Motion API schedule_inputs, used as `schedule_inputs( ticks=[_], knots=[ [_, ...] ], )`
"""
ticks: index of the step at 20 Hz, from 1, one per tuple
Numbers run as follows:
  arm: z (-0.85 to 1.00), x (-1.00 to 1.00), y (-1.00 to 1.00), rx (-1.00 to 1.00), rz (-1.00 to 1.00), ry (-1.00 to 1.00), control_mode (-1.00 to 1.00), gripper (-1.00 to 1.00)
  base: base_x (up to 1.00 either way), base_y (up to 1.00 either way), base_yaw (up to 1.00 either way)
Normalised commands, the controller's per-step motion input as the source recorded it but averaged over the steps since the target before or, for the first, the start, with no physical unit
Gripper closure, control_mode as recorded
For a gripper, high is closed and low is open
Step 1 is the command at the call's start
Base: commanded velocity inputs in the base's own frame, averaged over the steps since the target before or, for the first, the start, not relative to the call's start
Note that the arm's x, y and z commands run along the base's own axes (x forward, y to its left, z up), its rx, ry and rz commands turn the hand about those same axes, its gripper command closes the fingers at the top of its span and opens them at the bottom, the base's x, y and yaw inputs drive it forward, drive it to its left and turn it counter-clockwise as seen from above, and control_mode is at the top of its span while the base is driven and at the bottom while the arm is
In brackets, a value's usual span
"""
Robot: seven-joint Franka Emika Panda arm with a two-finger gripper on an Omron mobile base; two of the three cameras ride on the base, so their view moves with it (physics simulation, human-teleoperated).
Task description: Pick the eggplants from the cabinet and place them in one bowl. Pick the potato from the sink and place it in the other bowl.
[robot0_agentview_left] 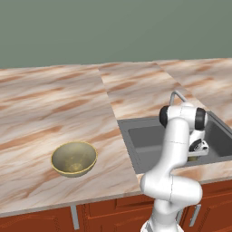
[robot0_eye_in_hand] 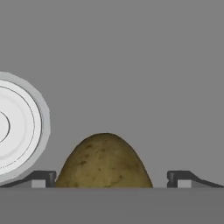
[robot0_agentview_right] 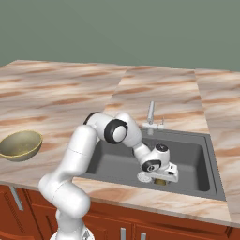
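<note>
With the potato (robot0_eye_in_hand: pixel 104 161) centred between the spread fingers of the claw (robot0_eye_in_hand: pixel 111 179), sink straight down, clear of the white drain (robot0_eye_in_hand: pixel 17 127) beside it, then squeeze.

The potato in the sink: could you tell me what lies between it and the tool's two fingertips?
Nothing: in the hand view the potato sits between the open tool's fingertips, with bare sink floor either side.

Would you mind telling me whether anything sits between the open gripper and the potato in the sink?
Nothing visible does. The potato lies between the open gripper fingertips, on the sink floor; the white drain sits off to one side.
</note>
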Motion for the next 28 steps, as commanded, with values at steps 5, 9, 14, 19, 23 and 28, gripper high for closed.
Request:
schedule_inputs(
  ticks=[5, 9, 14, 19, 23, 28],
  knots=[
    [-0.17, 0.0, -0.07, 0.01, -0.07, 0.06, -1.0, -1.0, 0.0, 0.0, 0.0],
    [-0.21, -0.03, -0.11, 0.0, -0.14, 0.1, -1.0, -1.0, 0.0, 0.0, 0.0],
    [-0.2, -0.02, -0.1, 0.0, -0.13, 0.08, -1.0, -1.0, 0.0, 0.0, 0.0],
    [-0.21, -0.05, -0.09, 0.0, -0.11, 0.1, -1.0, -1.0, 0.0, 0.0, 0.0],
    [-0.24, -0.06, -0.08, 0.0, -0.1, 0.12, -1.0, 1.0, 0.0, 0.0, 0.0],
    [-0.28, -0.11, -0.07, 0.0, -0.09, 0.2, -1.0, 1.0, 0.0, 0.0, 0.0]
  ],
)
